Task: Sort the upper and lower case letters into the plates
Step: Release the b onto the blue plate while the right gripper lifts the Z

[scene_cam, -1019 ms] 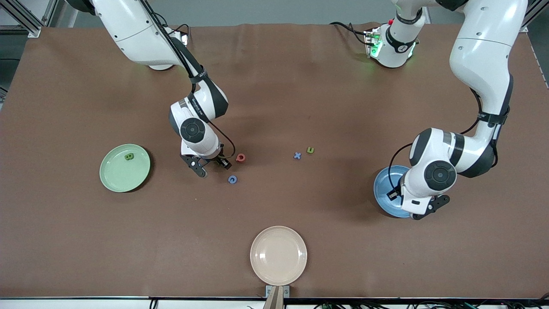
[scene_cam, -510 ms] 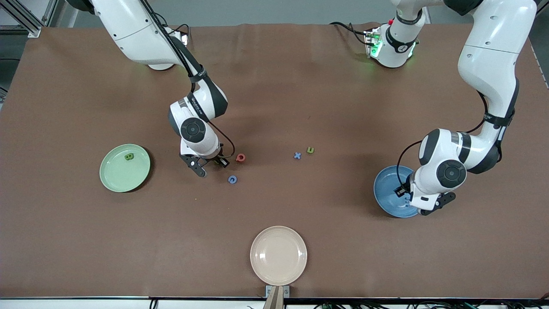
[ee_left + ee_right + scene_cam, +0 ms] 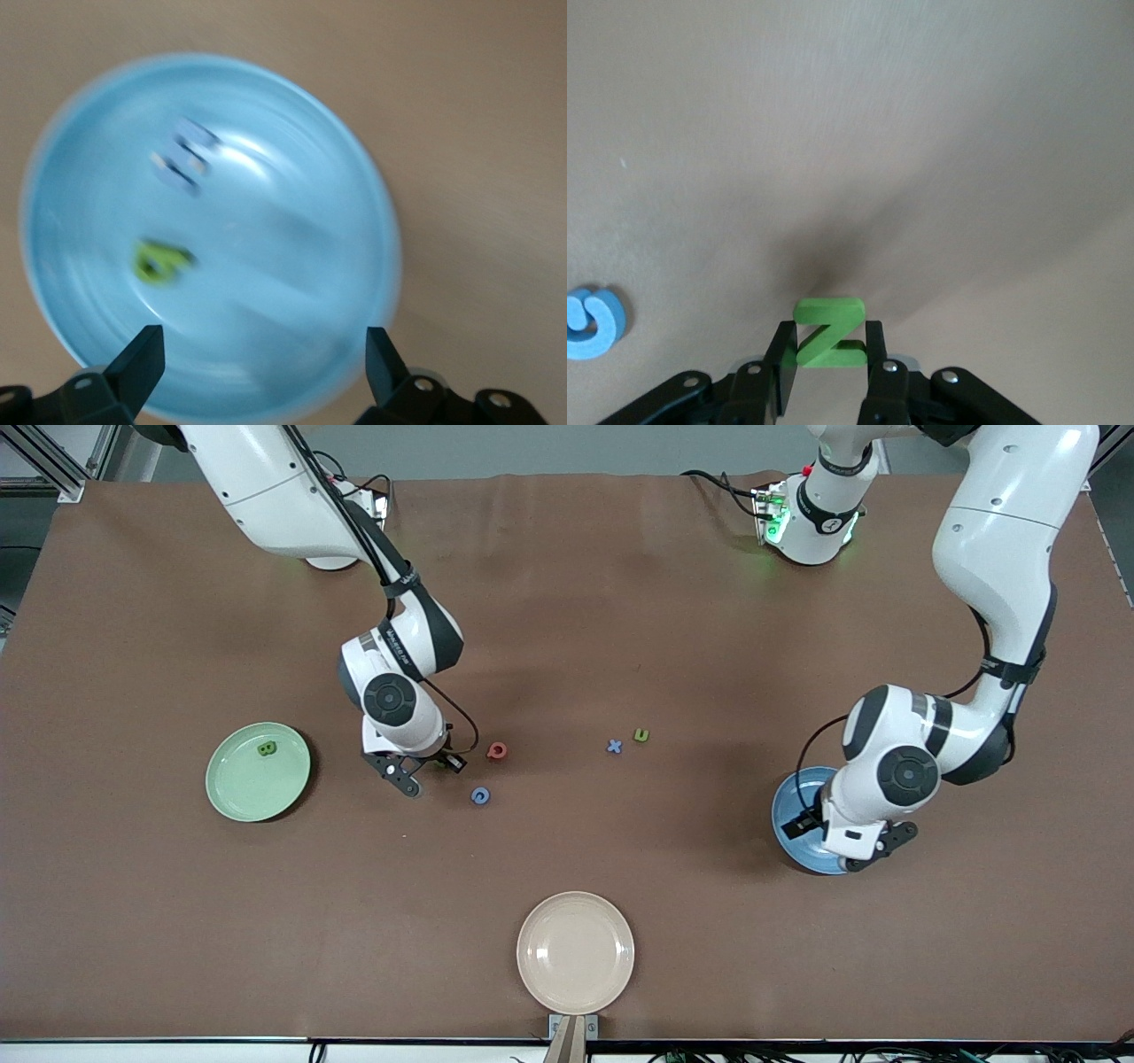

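Observation:
My right gripper (image 3: 431,766) is low at the table and shut on the green N (image 3: 830,332), which stands pinched between its fingers (image 3: 782,354). The red Q (image 3: 497,751) and the blue G (image 3: 479,795) lie on the table just beside it. The blue x (image 3: 614,747) and green u (image 3: 640,735) lie mid-table. The green B (image 3: 267,749) rests in the pale green plate (image 3: 239,793). My left gripper (image 3: 842,840) hangs open over the blue plate (image 3: 788,815), nothing between its fingers. In that plate lie the blue m (image 3: 184,158) and the green g (image 3: 159,261).
A cream-beige plate (image 3: 576,952) sits at the table edge nearest the front camera. Brown table surface lies bare between the letters and the plates.
My right gripper has shut on the green N and shifted slightly toward the pale green plate. My left gripper has opened over the blue plate and swung about above it.

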Controlling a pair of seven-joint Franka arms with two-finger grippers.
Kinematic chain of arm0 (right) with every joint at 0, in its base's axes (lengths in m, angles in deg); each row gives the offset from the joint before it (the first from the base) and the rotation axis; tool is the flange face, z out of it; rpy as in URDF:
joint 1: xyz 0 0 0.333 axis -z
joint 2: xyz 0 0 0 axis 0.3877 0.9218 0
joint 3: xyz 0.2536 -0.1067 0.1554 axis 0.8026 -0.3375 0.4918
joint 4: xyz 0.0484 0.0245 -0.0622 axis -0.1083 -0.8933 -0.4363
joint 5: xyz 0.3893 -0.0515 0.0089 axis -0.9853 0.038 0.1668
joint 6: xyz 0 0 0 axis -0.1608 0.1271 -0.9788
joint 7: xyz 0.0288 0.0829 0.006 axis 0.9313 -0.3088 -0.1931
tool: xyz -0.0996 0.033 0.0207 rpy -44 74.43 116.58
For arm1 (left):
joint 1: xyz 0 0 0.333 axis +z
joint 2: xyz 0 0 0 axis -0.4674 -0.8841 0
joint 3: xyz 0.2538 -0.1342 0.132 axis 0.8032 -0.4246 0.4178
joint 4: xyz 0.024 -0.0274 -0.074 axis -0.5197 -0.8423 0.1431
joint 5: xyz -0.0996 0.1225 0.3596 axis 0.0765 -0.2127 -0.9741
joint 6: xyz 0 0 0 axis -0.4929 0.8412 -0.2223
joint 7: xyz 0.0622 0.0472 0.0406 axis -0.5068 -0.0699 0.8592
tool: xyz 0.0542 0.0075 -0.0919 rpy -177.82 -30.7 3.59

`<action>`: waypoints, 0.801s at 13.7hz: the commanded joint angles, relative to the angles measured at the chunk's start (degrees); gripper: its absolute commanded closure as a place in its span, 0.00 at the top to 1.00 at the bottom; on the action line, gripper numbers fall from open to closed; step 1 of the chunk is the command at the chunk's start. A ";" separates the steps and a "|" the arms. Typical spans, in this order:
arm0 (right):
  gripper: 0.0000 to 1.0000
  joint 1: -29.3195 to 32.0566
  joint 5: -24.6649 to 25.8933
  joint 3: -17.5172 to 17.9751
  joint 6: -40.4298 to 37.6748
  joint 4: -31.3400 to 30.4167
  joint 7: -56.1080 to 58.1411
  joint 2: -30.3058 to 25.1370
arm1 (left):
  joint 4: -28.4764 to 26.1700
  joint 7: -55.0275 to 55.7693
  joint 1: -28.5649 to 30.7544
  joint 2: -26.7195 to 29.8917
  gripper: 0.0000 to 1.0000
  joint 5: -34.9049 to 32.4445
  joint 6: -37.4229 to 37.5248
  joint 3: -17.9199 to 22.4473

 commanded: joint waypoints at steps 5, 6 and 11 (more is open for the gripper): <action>0.11 13.38 0.75 0.60 -13.95 -3.02 30.80 -13.31 | -3.47 28.46 -4.26 3.00 1.00 -0.66 0.99 -7.28; 0.12 15.93 0.75 0.60 -14.05 -3.63 36.61 -13.93 | -4.17 31.98 -4.53 3.00 1.00 -0.75 0.90 -7.63; 0.12 29.47 0.75 0.69 -8.79 -4.87 65.28 -12.10 | -7.42 50.62 -5.06 3.00 1.00 -0.84 0.55 -11.76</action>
